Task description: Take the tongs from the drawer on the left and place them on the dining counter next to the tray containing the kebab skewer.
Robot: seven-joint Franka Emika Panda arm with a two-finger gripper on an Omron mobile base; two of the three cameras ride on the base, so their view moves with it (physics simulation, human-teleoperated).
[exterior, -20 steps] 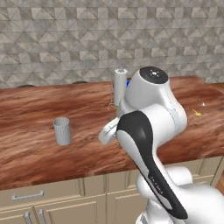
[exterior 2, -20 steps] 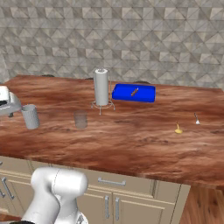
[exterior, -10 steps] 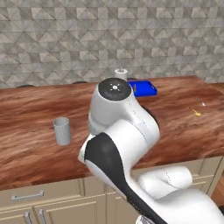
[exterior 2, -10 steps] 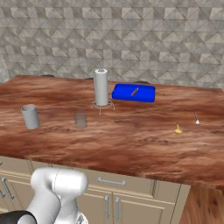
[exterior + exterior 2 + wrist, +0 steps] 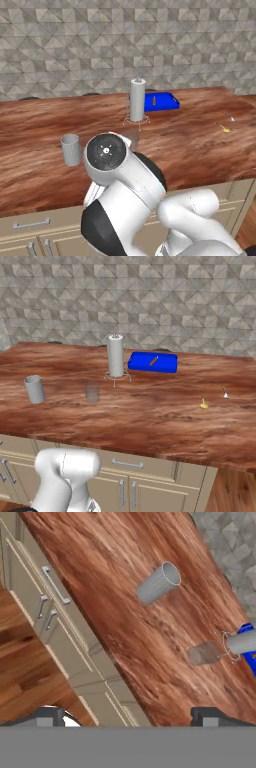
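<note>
Right now my jaws are standing spread wide, with nothing between them; my gripper (image 5: 130,714) is showing in the hand view as two dark finger tips (image 5: 207,714) rising at the bottom edge. The tongs are hidden from me, so I cannot tell where they are lying. Beyond the tips, the hand view is looking across the dining counter (image 5: 125,577) and down its beige cabinet front, where a closed drawer (image 5: 30,567) with a thin silver bar handle is sitting beside two cabinet doors. A grey ribbed cup (image 5: 157,582) is standing on the counter beyond the tips, and a faint glass tumbler (image 5: 203,653) is sitting farther on, hard to make out.

At the hand view's right edge the blue tray (image 5: 250,649) is being cut off to a sliver. The right base view is showing it whole (image 5: 165,365), near the counter's far edge, with the kebab skewer (image 5: 153,361) lying in it, just beside a tall grey cylinder on a wire stand (image 5: 115,355). That view is also showing a small yellow item (image 5: 203,403) and a tiny silver utensil (image 5: 225,392), well apart from the tray.
</note>
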